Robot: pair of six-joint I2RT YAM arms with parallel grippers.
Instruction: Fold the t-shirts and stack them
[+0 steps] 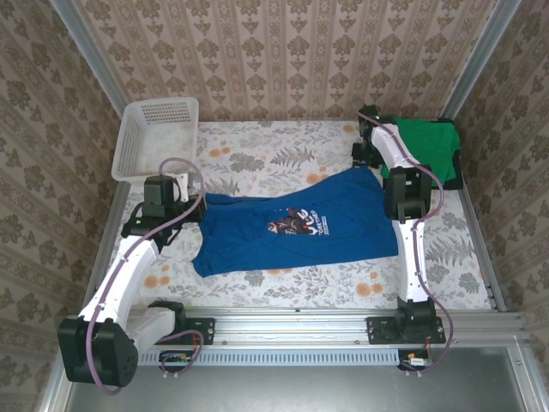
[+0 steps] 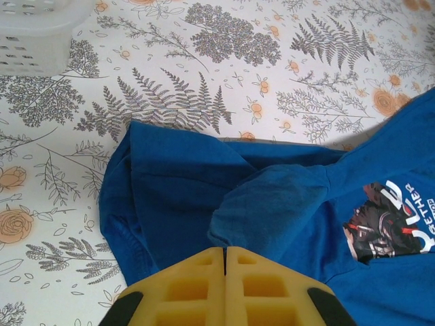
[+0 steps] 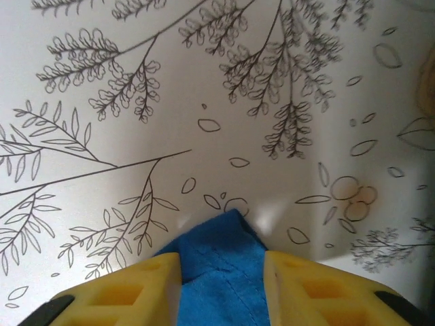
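Royal-blue cotton t-shirt [image 1: 292, 227] with a dark chest picture lies spread in the middle of the flowered bench [image 1: 257, 159]. The left wrist view shows the left tool [image 2: 224, 252], its pads pressed together on a raised fold near the sleeve. The right wrist view shows the right tool [image 3: 222, 261] closing on a blue corner of the shirt. White plastic lattice basket [image 1: 129, 150] stands at the far left corner. Bright-green t-shirt [image 1: 425, 146] lies on a dark one [image 1: 457, 172] at the far right corner, partly behind the right arm [image 1: 403, 184].
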